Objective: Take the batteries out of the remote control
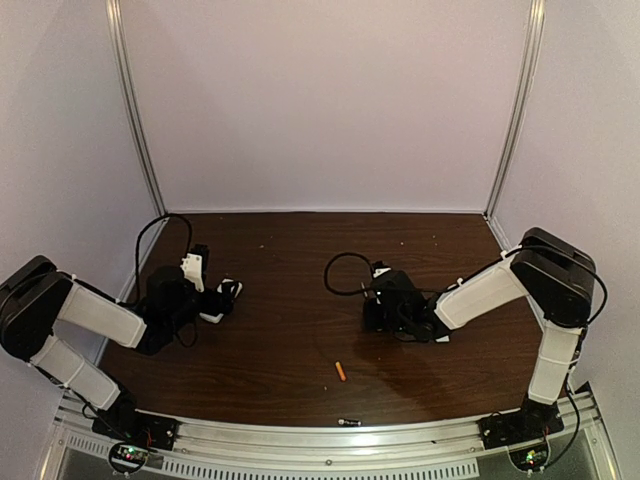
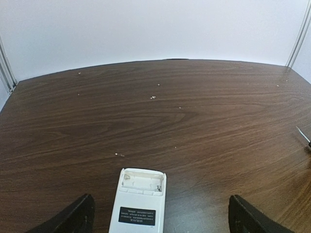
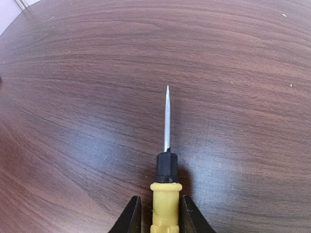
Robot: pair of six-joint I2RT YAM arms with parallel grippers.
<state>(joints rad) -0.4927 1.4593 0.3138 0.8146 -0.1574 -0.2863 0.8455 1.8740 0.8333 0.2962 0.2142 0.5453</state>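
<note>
The white remote control point(image 2: 138, 206) lies back-up on the table between my left gripper's fingers point(image 2: 73, 216). Its battery compartment point(image 2: 142, 181) is open and empty. My left gripper point(image 2: 163, 219) is open wide around it without touching; in the top view it point(image 1: 228, 296) is at the left with the remote point(image 1: 220, 303). One orange battery point(image 1: 340, 371) lies on the table in front. My right gripper point(image 3: 163, 218) is slightly open around the yellow-handled screwdriver point(image 3: 166, 199), its blade pointing forward low over the table; in the top view it point(image 1: 374, 305) is at centre right.
A small dark-and-silver piece point(image 1: 348, 422) lies on the metal rail at the near edge. A small white piece point(image 1: 441, 338) shows under the right arm. The screwdriver tip point(image 2: 303, 137) shows at the right edge of the left wrist view. White walls enclose the table.
</note>
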